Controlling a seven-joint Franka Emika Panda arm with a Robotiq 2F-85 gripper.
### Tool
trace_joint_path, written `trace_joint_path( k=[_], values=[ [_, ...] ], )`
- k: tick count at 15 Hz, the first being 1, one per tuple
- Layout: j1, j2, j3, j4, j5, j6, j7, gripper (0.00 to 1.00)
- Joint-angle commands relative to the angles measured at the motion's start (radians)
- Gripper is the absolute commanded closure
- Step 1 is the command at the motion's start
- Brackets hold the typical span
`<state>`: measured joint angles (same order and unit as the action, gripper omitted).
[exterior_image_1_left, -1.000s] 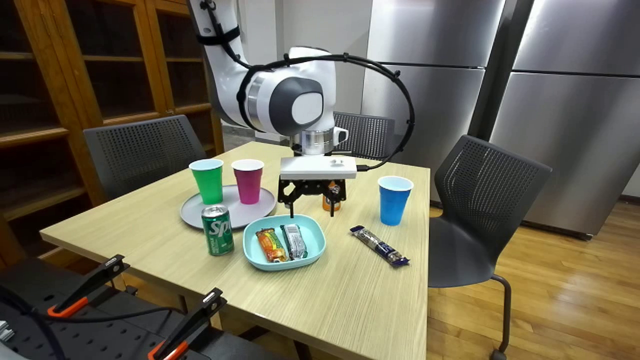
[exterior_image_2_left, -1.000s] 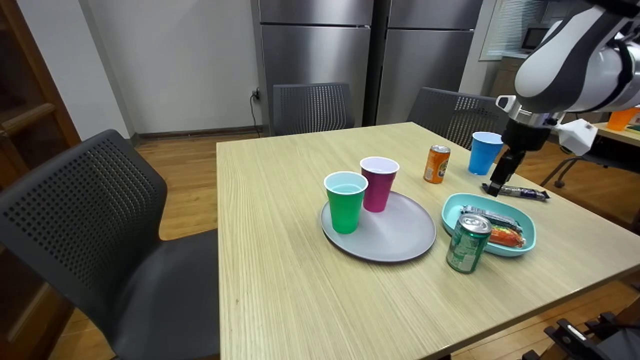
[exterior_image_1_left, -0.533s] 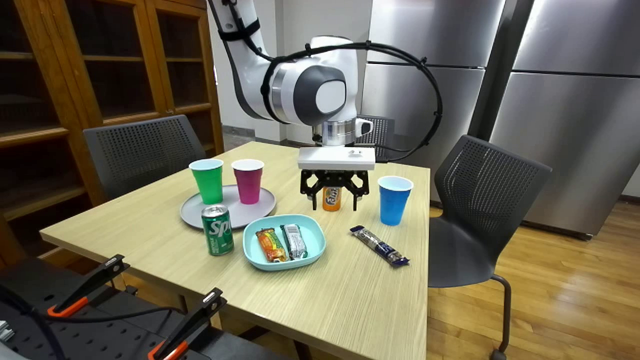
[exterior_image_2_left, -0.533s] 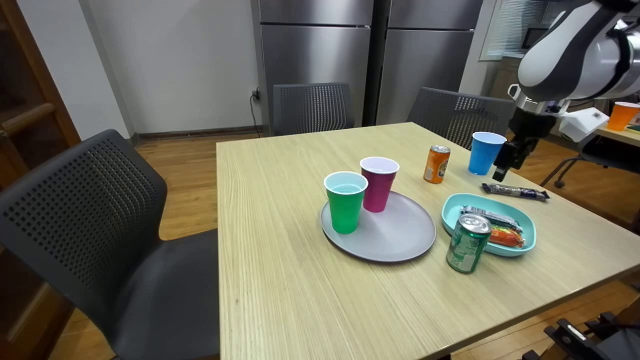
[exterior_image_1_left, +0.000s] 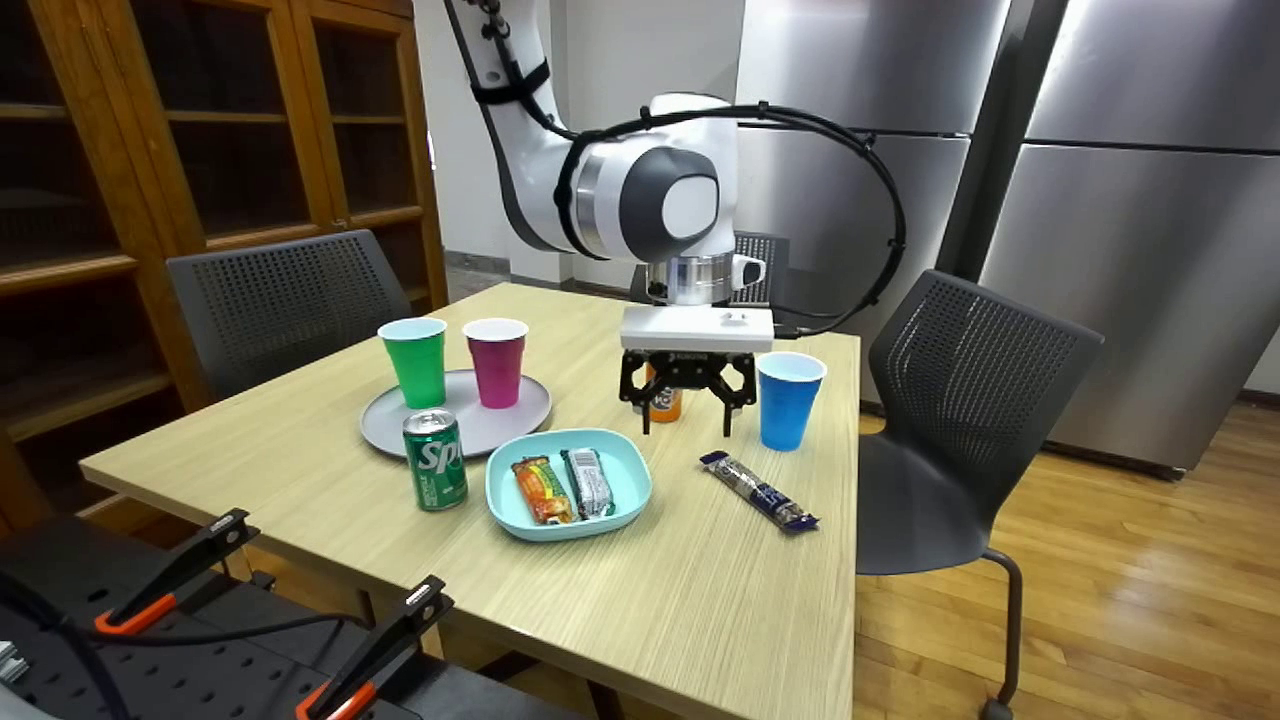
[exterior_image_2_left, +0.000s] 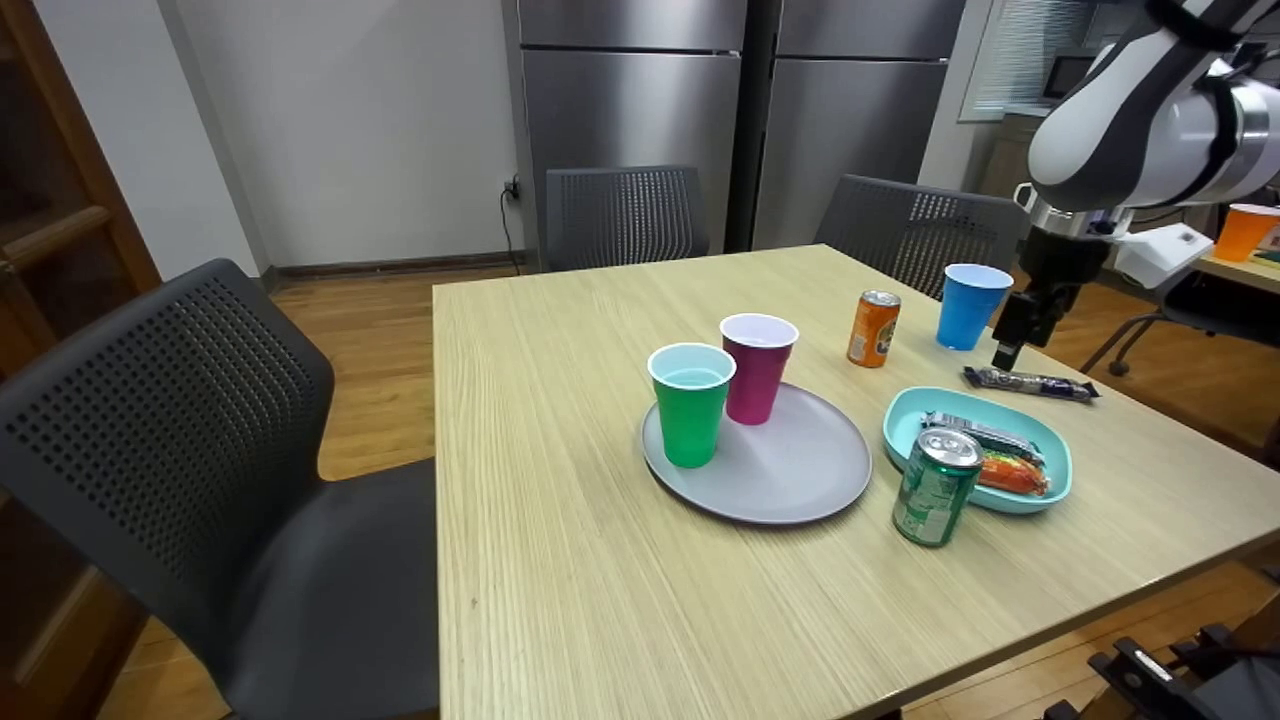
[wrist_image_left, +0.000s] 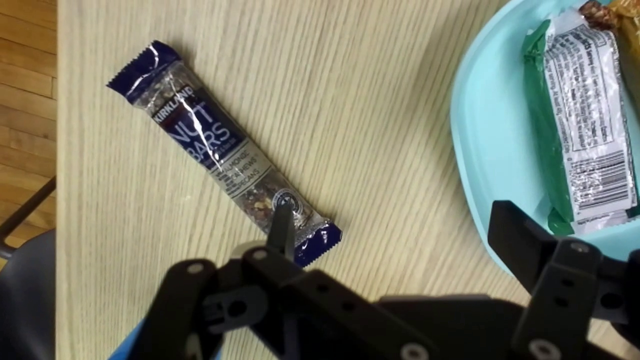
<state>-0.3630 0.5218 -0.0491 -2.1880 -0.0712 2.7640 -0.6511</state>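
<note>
"Two fingers (wrist_image_left: 282, 232), and how do they stand?"

"Wide apart. My hand (exterior_image_1_left: 686, 427) hangs over the counter (exterior_image_2_left: 560, 560), tips pointing down."

"What's nearest to it?"

"A nut bar (wrist_image_left: 225, 155) in its wrapper, lying flat and slantwise on the counter, printed side up. In the wrist view one of my fingers overlaps an end of it, but in an exterior view a gap shows between them, so I'm not touching it."

"And your other finger?"

"In the wrist view it shows across the rim of a teal dish (wrist_image_left: 500, 150). That dish holds an orange-wrapped bar (exterior_image_1_left: 543, 490) and a silver-and-green bar (exterior_image_1_left: 589, 483), side by side."

"Anything to drink?"

"A blue cup (exterior_image_1_left: 790, 405) stands upright near my hand, and an orange can (exterior_image_2_left: 873, 328) is partly hidden behind it in an exterior view. A green can (exterior_image_1_left: 436, 460) stands just beside the dish. Near that, a gray plate (exterior_image_2_left: 800, 460) carries a green cup (exterior_image_2_left: 692, 405) and a magenta cup (exterior_image_2_left: 757, 370), both upright."

"And around you?"

"Dark chairs (exterior_image_1_left: 985, 390) at the counter, steel refrigerators (exterior_image_2_left: 630, 140) beyond."
</note>
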Motion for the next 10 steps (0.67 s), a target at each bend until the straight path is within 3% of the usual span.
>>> trace_joint_path(
  k=[1, 10],
  values=[
    [-0.006, 0.003, 0.005, 0.004, -0.010, -0.003, 0.007, 0.00],
    [-0.006, 0.007, 0.005, 0.010, -0.011, -0.008, 0.007, 0.00]
  ],
)
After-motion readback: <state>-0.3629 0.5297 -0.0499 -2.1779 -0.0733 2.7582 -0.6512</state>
